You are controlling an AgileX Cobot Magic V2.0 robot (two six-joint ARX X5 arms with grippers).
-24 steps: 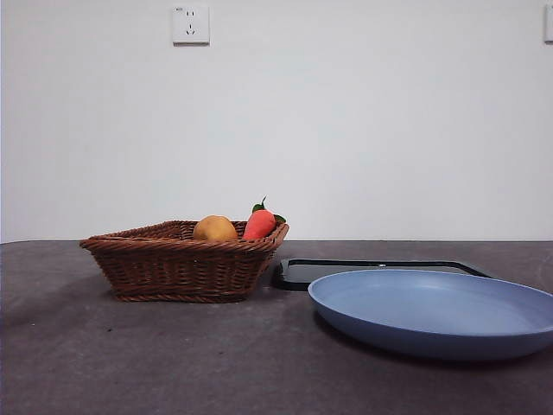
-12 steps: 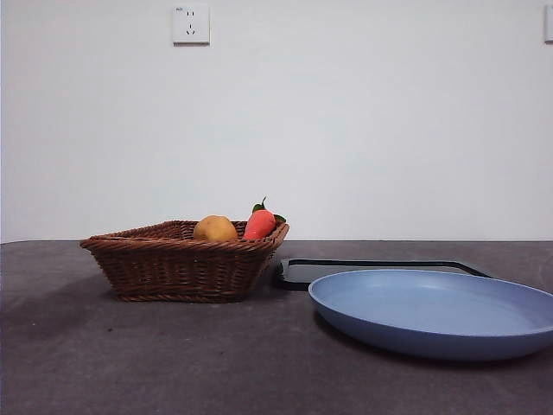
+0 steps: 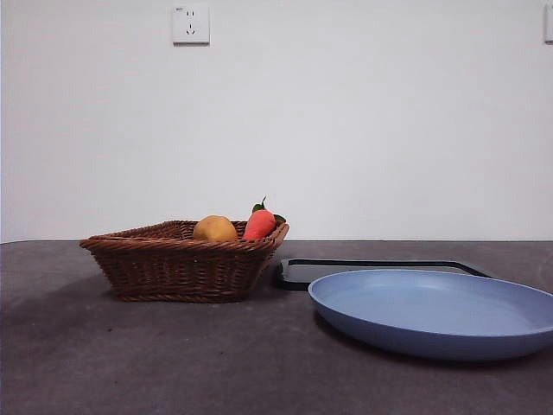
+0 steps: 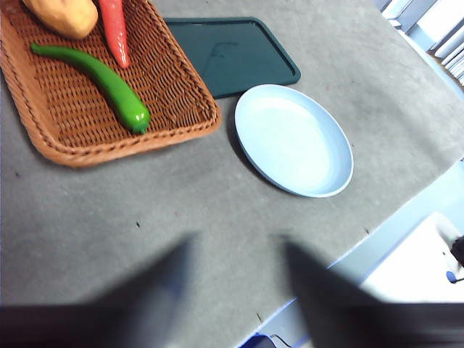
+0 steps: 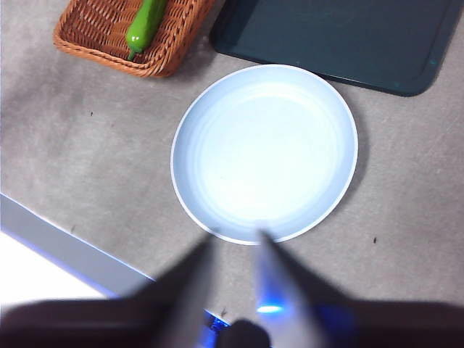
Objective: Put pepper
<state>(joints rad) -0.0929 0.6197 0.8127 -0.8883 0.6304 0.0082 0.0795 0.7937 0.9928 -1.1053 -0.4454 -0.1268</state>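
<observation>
The pepper (image 4: 98,77) lies flat in the wicker basket (image 4: 43,123), its blunt end toward the blue plate (image 4: 293,141). Both the left gripper (image 4: 232,290) and right gripper (image 5: 233,279) hang empty, jaws apart, well away from it above the bench (image 4: 181,210).

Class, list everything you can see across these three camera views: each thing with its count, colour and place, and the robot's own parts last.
Basket: one, brown wicker, on the table.
Pepper: one, green, lying in the basket.
Carrot: one, red-orange, in the basket beside the pepper.
Potato: one, yellow-brown, in the basket.
Plate: one, blue, empty, on the table near the basket.
Tray: one, dark green, flat beside the basket, behind the plate.
Socket: one, white, on the wall.
Left claw: open, high over bare table.
Right claw: open, above the plate's edge.
</observation>
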